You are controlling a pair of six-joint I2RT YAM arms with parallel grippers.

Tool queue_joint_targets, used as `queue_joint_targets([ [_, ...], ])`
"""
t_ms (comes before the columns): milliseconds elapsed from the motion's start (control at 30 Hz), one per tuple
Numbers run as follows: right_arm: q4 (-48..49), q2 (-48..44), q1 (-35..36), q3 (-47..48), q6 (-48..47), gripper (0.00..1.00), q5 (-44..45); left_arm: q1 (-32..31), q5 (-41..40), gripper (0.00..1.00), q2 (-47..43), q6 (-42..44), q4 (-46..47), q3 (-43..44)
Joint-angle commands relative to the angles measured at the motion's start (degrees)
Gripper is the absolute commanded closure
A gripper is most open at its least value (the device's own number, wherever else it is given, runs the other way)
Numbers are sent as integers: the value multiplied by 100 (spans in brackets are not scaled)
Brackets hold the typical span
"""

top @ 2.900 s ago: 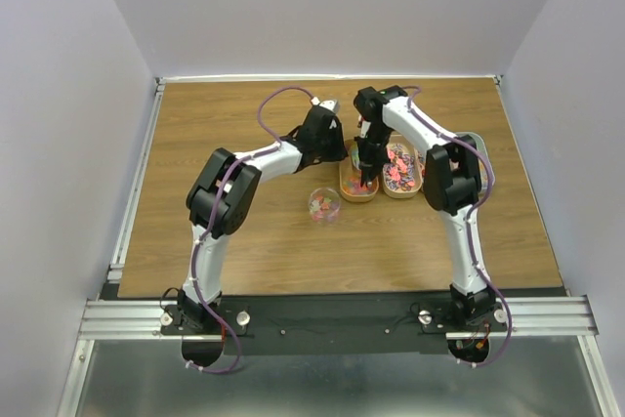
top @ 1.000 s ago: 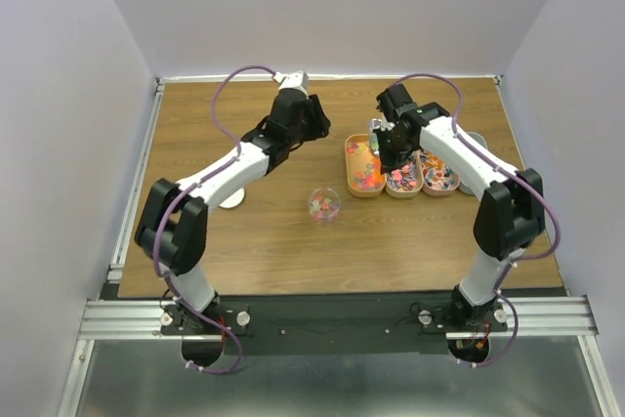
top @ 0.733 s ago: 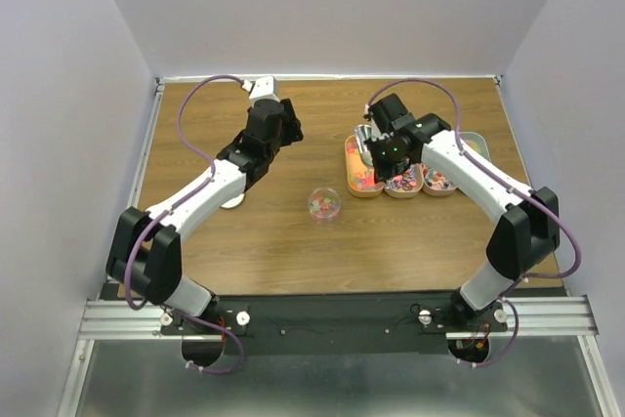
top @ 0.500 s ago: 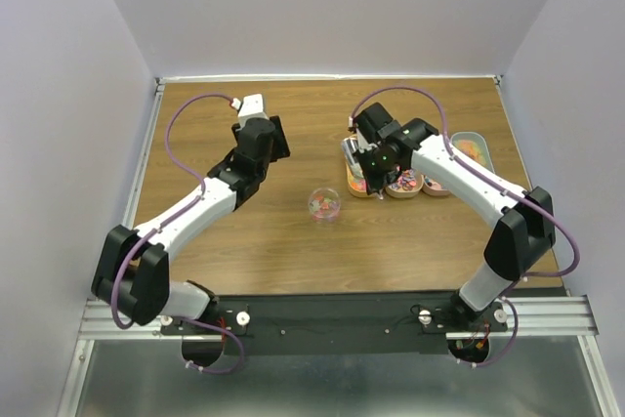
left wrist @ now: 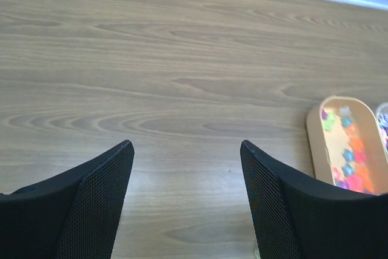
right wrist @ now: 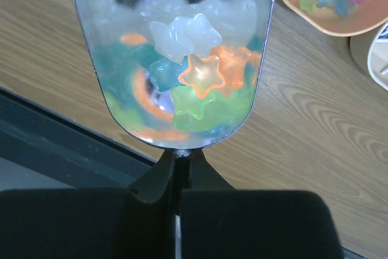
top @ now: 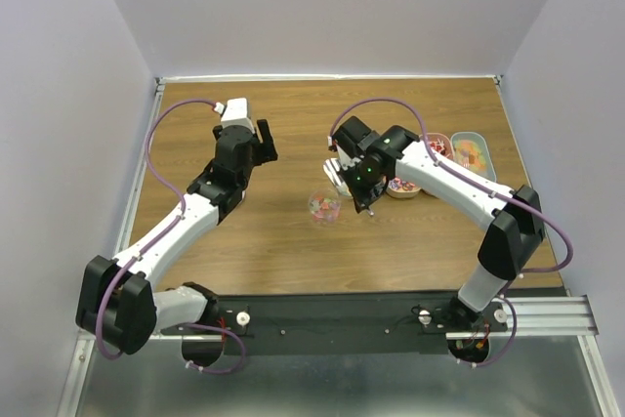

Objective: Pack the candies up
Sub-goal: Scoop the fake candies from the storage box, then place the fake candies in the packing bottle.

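The right pincer [right wrist: 180, 163] is pressed together on the thin handle of a metal scoop [right wrist: 176, 59], held out level in front of its wrist camera. Star-shaped candies [right wrist: 203, 74] lie in the scoop: white, orange, green and teal ones, heaped toward its rounded near end. From above, the scoop hangs over the wooden counter [top: 293, 251], just behind a small clear bowl [top: 324, 207] that holds more candies in pink and orange. Whether the scoop touches the bowl cannot be told.

To the right of the bowl, a tan tray [top: 398, 187] shows partly from under the right arm, with bright candies in it. Farther back and to the right stand a pink tray [top: 437, 144] and a pale tray [top: 473, 151], side by side, each with candies inside.

The left pincer [left wrist: 185, 148] is spread wide and holds nothing. It hangs above bare wood on the left half of the counter, well apart from the bowl. In its own view the tan tray sits at the right edge.
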Motion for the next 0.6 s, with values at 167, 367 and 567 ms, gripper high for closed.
queue_joint_targets([
  [167, -110, -44, 18, 159, -8, 99, -433, 5, 1498, 21, 33, 233, 301, -24],
  [367, -469, 79, 27, 229, 80, 99, -1040, 136, 1104, 21, -20, 242, 231, -50],
  [567, -786, 237, 106, 212, 27, 99, -1277, 427, 576, 21, -151, 452, 64, -50],
])
